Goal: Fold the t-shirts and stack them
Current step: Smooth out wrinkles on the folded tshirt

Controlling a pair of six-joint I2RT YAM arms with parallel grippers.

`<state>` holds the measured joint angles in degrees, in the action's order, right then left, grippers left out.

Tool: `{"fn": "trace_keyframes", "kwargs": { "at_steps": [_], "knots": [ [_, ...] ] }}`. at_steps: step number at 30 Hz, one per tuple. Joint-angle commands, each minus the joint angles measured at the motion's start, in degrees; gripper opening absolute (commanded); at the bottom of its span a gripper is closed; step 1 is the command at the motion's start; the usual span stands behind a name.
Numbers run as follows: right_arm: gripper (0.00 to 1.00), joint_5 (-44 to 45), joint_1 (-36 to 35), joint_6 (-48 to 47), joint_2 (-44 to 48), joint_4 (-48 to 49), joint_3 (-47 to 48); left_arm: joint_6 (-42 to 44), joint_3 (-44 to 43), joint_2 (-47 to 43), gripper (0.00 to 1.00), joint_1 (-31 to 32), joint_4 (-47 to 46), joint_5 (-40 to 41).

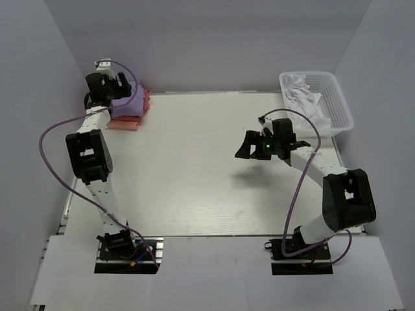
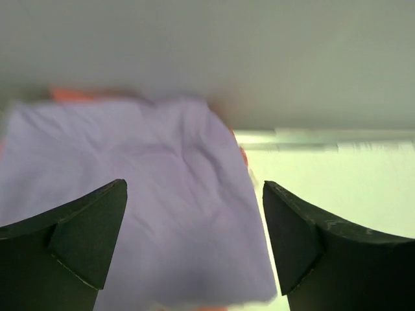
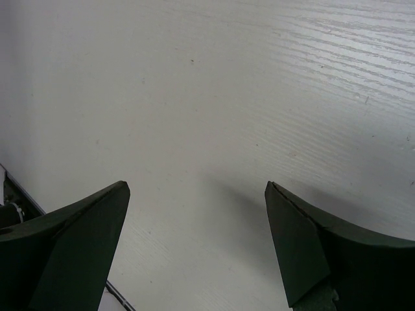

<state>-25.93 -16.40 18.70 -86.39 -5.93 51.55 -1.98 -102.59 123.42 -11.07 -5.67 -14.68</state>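
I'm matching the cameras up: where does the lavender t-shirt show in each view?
Top external: lavender t-shirt far left, topping the stack.
Left wrist: lavender t-shirt fills centre and left.
Right wrist: not in it; only table.
Shared landmark: coral-red t-shirt peeking from beneath it, in top and left wrist views.

T-shirts point(image 1: 131, 105) stacked on table point(image 1: 194, 188) far left, left gripper point(image 2: 194, 189) above them, basket point(image 1: 340, 107) holding cloth point(image 1: 302, 94) far right, right gripper point(image 3: 196, 188) mid-right.
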Motion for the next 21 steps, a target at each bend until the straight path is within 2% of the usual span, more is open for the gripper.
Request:
{"fn": "trace_keyframes", "kwargs": {
  "at_steps": [1, 2, 4, 5, 6, 8, 10, 15, 17, 21],
  "knots": [
    [0.91, -0.34, 0.05, -1.03, 0.52, 0.48, -0.22, -0.39, 8.6, -2.13, 0.68, 0.08, -2.93, -7.89],
    [0.91, -0.26, 0.06, -1.21, 0.52, 0.66, -0.22, -0.39, 9.94, -2.13, 0.54, 0.08, -4.16, -9.3],
    [0.91, -0.26, -0.03, -1.3, -0.18, 0.57, 0.13, -2.58, 11.44, -2.13, 0.43, -0.62, -5.57, -13.42],
    [0.91, -0.17, -0.12, -1.38, -0.53, 0.4, 0.22, -3.2, 12.49, -2.13, 0.32, -1.14, -5.58, -14.14],
    [0.91, -0.17, -0.03, -1.56, -0.88, 0.22, 0.39, -3.21, 13.11, -1.6, 0.27, -1.15, -5.58, -14.67],
    [0.91, -0.34, 0.06, -1.73, -1.76, 0.22, 0.92, -3.21, 14.34, -1.6, 0.11, -1.15, -5.58, -12.76],
    [0.91, -0.61, -0.03, -1.56, -2.55, 0.4, 1.27, -2.69, 14.87, 0.06, 0.0, -1.15, -3.31, -12.14],
    [0.91, -1.58, -0.03, -1.56, -3.08, 1.28, 1.54, -2.68, 19.08, 0.86, 0.0, -1.67, -6.8, -14.06],
    [0.91, -1.58, -0.03, -1.82, -1.95, 1.01, 1.19, -2.68, 19.09, 0.86, 0.0, -1.67, -7.34, -12.57],
    [0.91, -0.35, 0.06, -2.44, -0.19, -0.13, 0.66, -3.55, 16.72, 1.57, 0.0, -2.29, -4.26, -14.85]
  ]
}}
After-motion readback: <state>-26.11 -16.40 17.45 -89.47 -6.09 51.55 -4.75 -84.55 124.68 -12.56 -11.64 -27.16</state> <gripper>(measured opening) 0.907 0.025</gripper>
